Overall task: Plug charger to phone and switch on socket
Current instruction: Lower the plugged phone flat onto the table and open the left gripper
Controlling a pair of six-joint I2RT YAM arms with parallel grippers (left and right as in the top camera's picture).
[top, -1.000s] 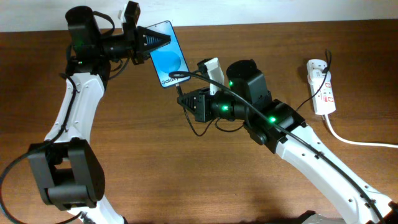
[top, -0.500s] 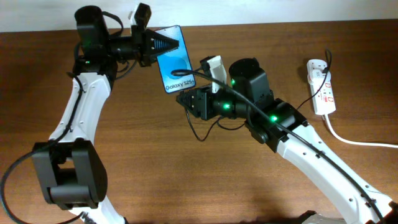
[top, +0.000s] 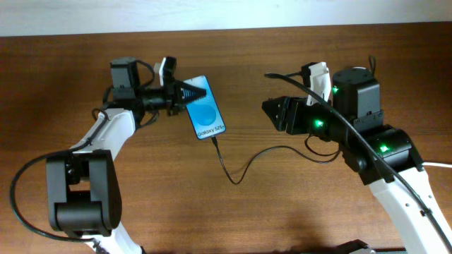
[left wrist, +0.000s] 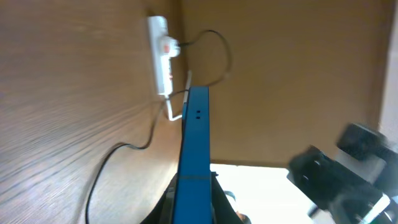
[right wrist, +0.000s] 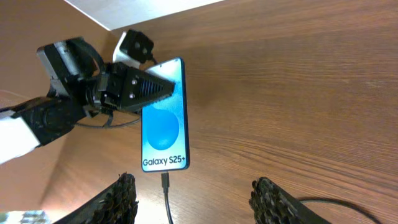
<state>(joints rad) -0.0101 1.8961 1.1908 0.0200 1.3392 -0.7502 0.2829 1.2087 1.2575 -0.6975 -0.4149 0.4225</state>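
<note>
The phone [top: 209, 115], with its blue screen and dark text, is held at its top edge by my left gripper [top: 188, 92], which is shut on it. Seen edge-on in the left wrist view, the phone [left wrist: 196, 137] runs out from between the jaws of the left gripper [left wrist: 194, 202]. The charger [top: 233, 173] is a thin black cable, and its connector tip [right wrist: 165, 182] sits in the phone's [right wrist: 163, 115] lower edge. My right gripper [top: 269, 110] is open and empty, off to the right of the phone; its fingertips [right wrist: 122, 198] stand wide apart. The socket [left wrist: 161, 55] shows only in the left wrist view.
A thick white cord [top: 439, 166] runs off the right edge of the wooden table [top: 141, 197]. My right arm covers the far right of the table, where the cable's slack loops toward it. The left arm [right wrist: 68, 93] reaches in from the far left.
My right gripper has opened, let go of the charger and pulled back to the right. The left gripper has carried the phone rightward and nearer, with the cable trailing from its lower edge.
</note>
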